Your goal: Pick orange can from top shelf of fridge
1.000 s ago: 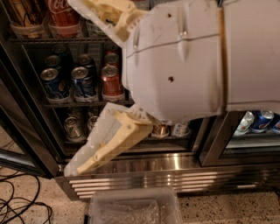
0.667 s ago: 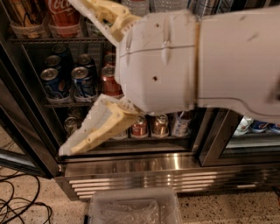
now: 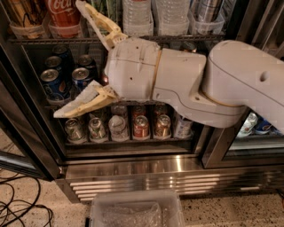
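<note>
My gripper is open wide inside the fridge, in front of the row of short cans on the middle shelf. Its upper finger points up-left past the rack above. Its lower finger slants down-left across the shelf's front edge. The orange can is almost wholly hidden behind the gripper's white wrist; only a reddish sliver shows at the wrist's left edge, between the fingers' roots. Blue cans stand just left of it, between the spread fingers.
A Coca-Cola can and water bottles stand on the rack above. The rack below holds a red can, a copper-gold can and others. A clear plastic bin and cables lie on the floor.
The arm has moved left and into the fridge. The orange can, plain to see one second ago, is now covered by the wrist. The fingers stay spread.
</note>
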Motion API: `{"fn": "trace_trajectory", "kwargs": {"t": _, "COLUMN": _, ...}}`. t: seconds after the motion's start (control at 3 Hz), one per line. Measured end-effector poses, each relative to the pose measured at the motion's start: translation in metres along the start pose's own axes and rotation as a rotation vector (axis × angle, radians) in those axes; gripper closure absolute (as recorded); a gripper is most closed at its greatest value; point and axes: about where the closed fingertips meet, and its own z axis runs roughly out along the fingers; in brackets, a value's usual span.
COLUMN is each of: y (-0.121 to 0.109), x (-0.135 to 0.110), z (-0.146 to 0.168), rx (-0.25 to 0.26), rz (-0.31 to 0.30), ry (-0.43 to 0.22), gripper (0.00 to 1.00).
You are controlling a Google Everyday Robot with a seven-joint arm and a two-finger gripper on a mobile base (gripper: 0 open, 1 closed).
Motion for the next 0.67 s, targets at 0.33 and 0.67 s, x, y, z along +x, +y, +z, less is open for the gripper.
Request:
{"fn": "trace_trajectory", "kwargs": {"t": 0.33, "y": -0.002, "x": 0.025, "z": 0.014, "rx": 0.063, "rz": 0.003, "ry": 0.082, "gripper": 0.0}}
{"fn": "trace_trajectory", "kwargs": {"t": 0.67, "y": 0.016, "x": 0.039, "z": 0.036, "rx": 0.056, "rz": -0.027, "ry": 0.305, "gripper": 0.0}}
